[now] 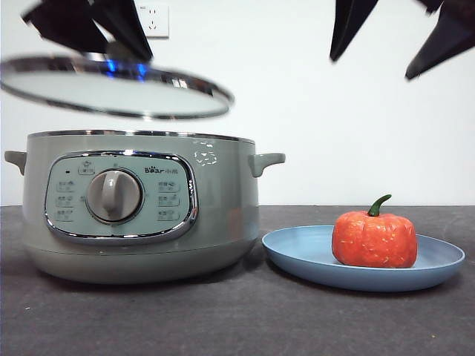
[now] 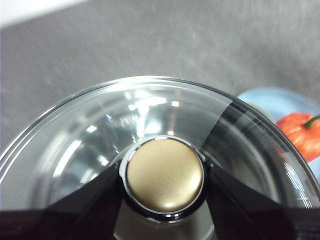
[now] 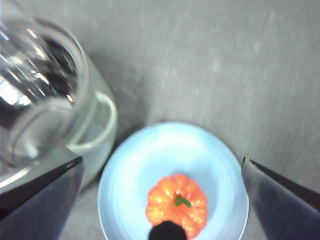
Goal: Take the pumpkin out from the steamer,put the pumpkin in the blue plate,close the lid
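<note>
The pumpkin [image 1: 375,239] sits upright in the blue plate [image 1: 297,256], towards the plate's side away from the steamer [image 1: 223,215]; it is squat and rounded, orange-red with a pale speckle, ribbed into lobes seen from above, and topped by a curved green stem; the plate is wide, shallow and matte light blue, resting on the dark grey table [image 1: 223,319] just beside the steamer's base. The steamer is a large pale sage-green cooker with a chrome-trimmed panel, a grey dial and a small handle on each side; its top stands uncovered. The lid [image 1: 111,90], domed glass with a shiny steel rim, hangs tilted in the air above the steamer, clear of its rim; the left gripper [image 2: 164,175] has its two black jaws pinched on the lid's round knob [image 2: 164,175], one on each side. The right gripper [image 3: 162,200] hovers above the plate and pumpkin with its jaws spread wide apart, touching neither; in the front view its jaws show as dark tips at the top right.
</note>
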You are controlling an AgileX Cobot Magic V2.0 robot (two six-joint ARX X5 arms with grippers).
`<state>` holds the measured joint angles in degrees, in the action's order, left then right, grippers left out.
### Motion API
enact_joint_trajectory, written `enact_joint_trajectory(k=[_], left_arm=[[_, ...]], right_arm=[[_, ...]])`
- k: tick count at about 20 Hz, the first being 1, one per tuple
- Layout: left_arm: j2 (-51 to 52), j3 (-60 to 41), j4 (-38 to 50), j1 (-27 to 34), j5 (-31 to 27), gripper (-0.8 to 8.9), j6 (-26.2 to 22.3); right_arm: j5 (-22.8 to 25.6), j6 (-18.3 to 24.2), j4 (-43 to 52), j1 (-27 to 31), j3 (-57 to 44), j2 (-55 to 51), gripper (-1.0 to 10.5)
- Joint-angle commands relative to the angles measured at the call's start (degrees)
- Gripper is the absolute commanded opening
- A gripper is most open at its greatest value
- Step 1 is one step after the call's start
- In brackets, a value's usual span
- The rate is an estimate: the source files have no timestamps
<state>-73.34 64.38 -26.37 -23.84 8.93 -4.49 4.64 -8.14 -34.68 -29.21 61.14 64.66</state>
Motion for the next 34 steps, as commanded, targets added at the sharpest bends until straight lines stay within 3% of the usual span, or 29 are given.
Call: enact_joint_trajectory(k=[1, 12, 13, 16, 18, 24, 26, 27, 29, 30, 34], left_arm=[[-2.5, 0.6, 2.8, -0.7, 0.5, -0.09, 0.2], [-8.2, 0.6, 2.7, -3.6, 0.2, 0.06, 0.2], [-8.2, 0.6, 2.3, -3.6, 0.1, 0.37, 0.2], [-8.2, 0.6, 1.7, -3.4, -0.1, 3.95, 0.2], [-8.0, 0.6, 1.1, -3.4, -0.4, 4.09, 0.2], [-4.2, 0.6, -8.8, -3.5, -1.3, 4.07, 1.7], [-1.8, 0.6, -15.2, -3.5, -1.3, 4.03, 1.7], [-0.6, 0.6, -18.3, -3.5, -1.2, 3.62, 1.7], [2.1, 0.6, -24.5, -3.5, -1.1, 0.53, 0.9], [3.8, 0.6, -26.4, -3.6, -1.2, -0.03, 0.0], [13.1, 0.5, -21.7, -4.4, -2.0, -0.08, -0.2]], right_arm=[[0.2, 0.0, 0.1, 0.0, -0.4, -2.4, 5.7], [0.2, 0.0, -1.7, 0.0, -0.4, -5.3, 5.6], [0.2, 0.1, -1.9, 0.0, -0.4, -5.3, 5.6], [0.2, 0.1, -2.5, 0.0, -0.4, -5.3, 5.6], [0.2, 0.1, -3.2, 0.0, -0.4, -5.3, 5.6], [0.2, 0.6, -8.0, 0.0, -0.4, -5.3, 5.6], [0.2, 0.8, -10.6, 0.0, -0.5, -5.3, 4.6], [0.2, 1.1, -11.4, 0.0, -0.5, -5.3, 3.6], [0.2, 2.6, -11.5, -0.1, -0.6, -5.8, 0.9], [0.2, 3.3, -10.0, -0.1, -1.2, -6.5, -0.1], [0.1, 4.2, 3.6, -0.1, -9.9, -14.6, -0.2]])
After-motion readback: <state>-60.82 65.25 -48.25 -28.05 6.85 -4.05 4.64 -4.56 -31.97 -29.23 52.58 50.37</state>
